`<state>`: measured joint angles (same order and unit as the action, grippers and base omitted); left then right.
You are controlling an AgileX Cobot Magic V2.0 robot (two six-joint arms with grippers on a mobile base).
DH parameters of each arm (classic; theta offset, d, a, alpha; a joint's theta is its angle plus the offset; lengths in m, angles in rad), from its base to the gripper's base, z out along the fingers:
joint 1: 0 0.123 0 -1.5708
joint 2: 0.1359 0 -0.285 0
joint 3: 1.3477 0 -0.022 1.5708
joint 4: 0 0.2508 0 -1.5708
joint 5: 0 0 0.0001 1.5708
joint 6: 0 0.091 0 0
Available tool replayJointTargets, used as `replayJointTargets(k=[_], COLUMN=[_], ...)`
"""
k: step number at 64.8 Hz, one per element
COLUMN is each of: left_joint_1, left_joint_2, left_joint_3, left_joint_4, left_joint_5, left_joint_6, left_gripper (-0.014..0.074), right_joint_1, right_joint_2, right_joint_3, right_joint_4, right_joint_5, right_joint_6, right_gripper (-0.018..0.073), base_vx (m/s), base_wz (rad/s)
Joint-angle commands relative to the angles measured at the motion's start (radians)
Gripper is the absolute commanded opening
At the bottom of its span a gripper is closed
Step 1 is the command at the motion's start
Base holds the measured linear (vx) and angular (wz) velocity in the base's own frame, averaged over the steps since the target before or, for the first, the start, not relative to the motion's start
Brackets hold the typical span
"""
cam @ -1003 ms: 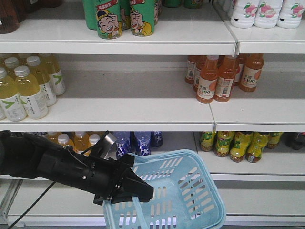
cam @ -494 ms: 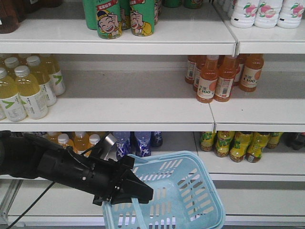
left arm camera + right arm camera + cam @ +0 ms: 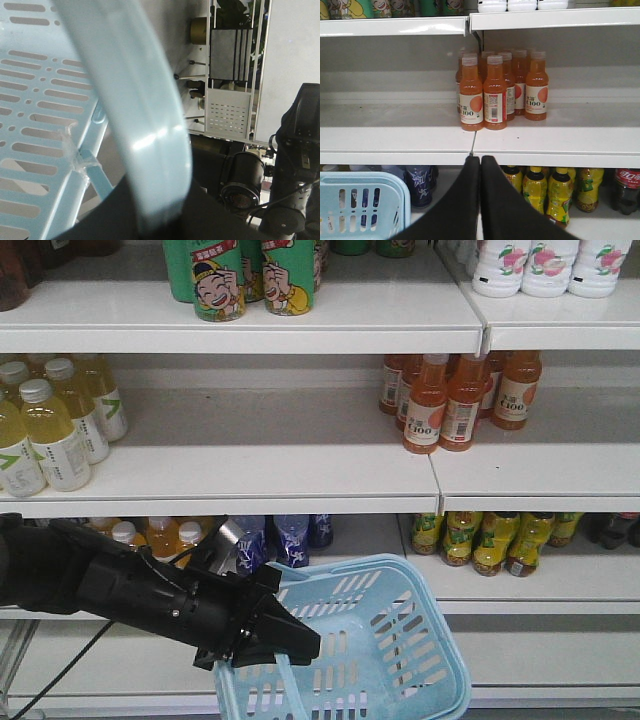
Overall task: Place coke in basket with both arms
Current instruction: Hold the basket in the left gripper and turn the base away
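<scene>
Surveying the front view, the left claw [image 3: 298, 640] is found at seven o'clock, clamped on the near side of the basket [image 3: 430, 640], which hangs at six o'clock in front of the lower shelves [image 3: 520, 595] with its mouth turned partly toward the camera. From the left wrist, a broad pale-blue band, judged to be the handle [image 3: 135, 100], runs straight down into the dark jaws, so the hold is a single pinch at one edge. The right claw [image 3: 480, 161] shows at six o'clock of its own view, fingers pressed together with nothing between them, facing a cluster of orange bottles [image 3: 495, 95] at twelve o'clock on the middle shelf [image 3: 395, 135]. The coke is visible; the only cola item seen is a dark bottle with a red label [image 3: 626, 190] at four o'clock in the right wrist view, and that is the bottle required. No bottle shows inside the basket. Risks noted: the right claw may go for the wrong product, since red labelling sits close by and the target is at the edge of sight; the basket, carried from one edge, may swing, tip further or slip in the jaws once a bottle's weight lands in it; and its far rim, near the shelf front, may catch should the arm or base shift.
</scene>
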<state>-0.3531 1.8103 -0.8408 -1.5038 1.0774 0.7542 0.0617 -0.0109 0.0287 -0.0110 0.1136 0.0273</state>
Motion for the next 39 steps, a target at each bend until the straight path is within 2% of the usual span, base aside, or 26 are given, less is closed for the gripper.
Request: replayJointTargets(k=[1,39], left_joint_1=[-0.003,-0.003], left_joint_2=[-0.051,-0.051], left_joint_3=[-0.016,-0.016], left_joint_4=[-0.064,-0.064], left_joint_5=[0.078,0.078], left_joint_6=[0.014,0.014], left_gripper=[-0.0008,-0.0008], right_joint_1=[0.001,0.001], right_joint_2=[-0.013,-0.013], right_joint_3=[0.007,0.007], right_joint_4=[-0.005,-0.005], right_joint_5=[-0.072,-0.072], right_joint_6=[-0.003,-0.003], right_gripper=[-0.0010,-0.0010], base_vx=[-0.02,-0.03], base_wz=[-0.11,-0.24])
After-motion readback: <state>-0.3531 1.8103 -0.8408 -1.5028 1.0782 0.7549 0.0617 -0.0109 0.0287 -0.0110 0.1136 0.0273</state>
